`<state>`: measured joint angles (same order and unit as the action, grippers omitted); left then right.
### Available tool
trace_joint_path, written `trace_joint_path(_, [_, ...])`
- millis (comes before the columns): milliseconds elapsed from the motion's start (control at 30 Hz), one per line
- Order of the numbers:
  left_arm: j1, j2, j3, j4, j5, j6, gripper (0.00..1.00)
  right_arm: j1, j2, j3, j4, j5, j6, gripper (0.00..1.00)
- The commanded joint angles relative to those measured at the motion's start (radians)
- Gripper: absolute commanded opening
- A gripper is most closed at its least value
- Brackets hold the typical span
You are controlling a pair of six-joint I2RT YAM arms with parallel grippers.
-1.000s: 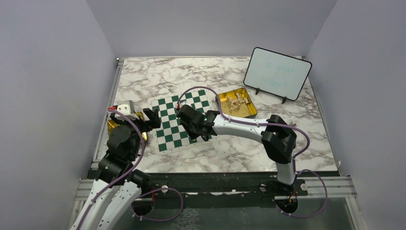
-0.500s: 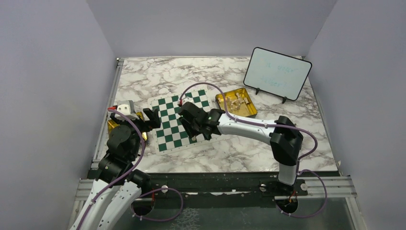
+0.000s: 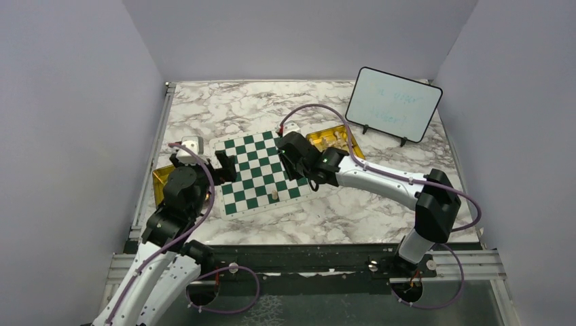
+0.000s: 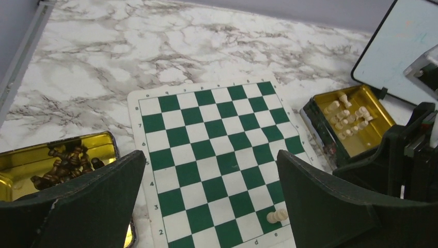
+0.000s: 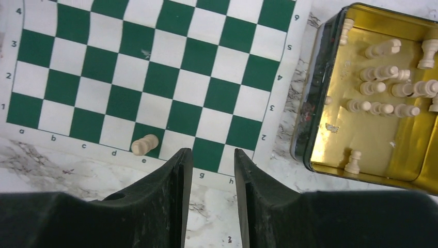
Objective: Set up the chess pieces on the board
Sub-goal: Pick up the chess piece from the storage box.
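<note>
The green-and-white board [image 3: 253,171] lies mid-table. One cream chess piece [image 3: 274,195] stands on its near row, on the square above the letter e [image 5: 144,144] [image 4: 277,216]. More cream chess pieces lie in a gold tin [image 5: 330,82] just right of the board. My right gripper [image 5: 213,152] hovers over the board's near right corner, its jaws a little apart with nothing between them. It is apart from the placed piece. My left gripper [image 4: 210,160] hangs wide open and empty over the board's left side [image 3: 224,168].
A second gold tin [image 4: 103,142] holding dark pieces sits left of the board [image 3: 160,185]. A framed whiteboard [image 3: 394,104] stands at the back right. The tin of cream pieces [image 3: 343,132] is partly covered by my right arm. Walls close in on three sides.
My right gripper has drawn back to the right off the board's middle, leaving a cream piece on the near row. My left gripper has shifted slightly forward towards the board.
</note>
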<state>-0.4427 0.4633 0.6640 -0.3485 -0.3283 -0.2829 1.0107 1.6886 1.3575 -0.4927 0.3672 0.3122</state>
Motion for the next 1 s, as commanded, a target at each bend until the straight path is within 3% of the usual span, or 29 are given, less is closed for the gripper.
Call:
trace_joint_path(0, [-0.002,0.09,0.041,-0.041,0.083,-0.007,0.99,-0.011,-0.037,-0.041,0.044,0.019,-0.023,0.4])
trace_joint_path(133, [-0.002,0.138,0.042,-0.043,0.14,0.005,0.99,-0.06,-0.049,-0.078,0.057,0.032,-0.004,0.4])
trace_joint_path(433, [-0.002,0.227,0.04,-0.03,0.213,0.026,0.99,-0.323,-0.085,-0.185,0.198,0.019,-0.051,0.36])
trace_joint_path(667, [-0.002,0.206,0.026,-0.02,0.208,0.045,0.99,-0.447,0.02,-0.12,0.23,0.084,-0.125,0.35])
trace_joint_path(967, [-0.002,0.16,0.016,-0.01,0.2,0.05,0.99,-0.537,0.135,-0.067,0.266,-0.005,-0.143,0.39])
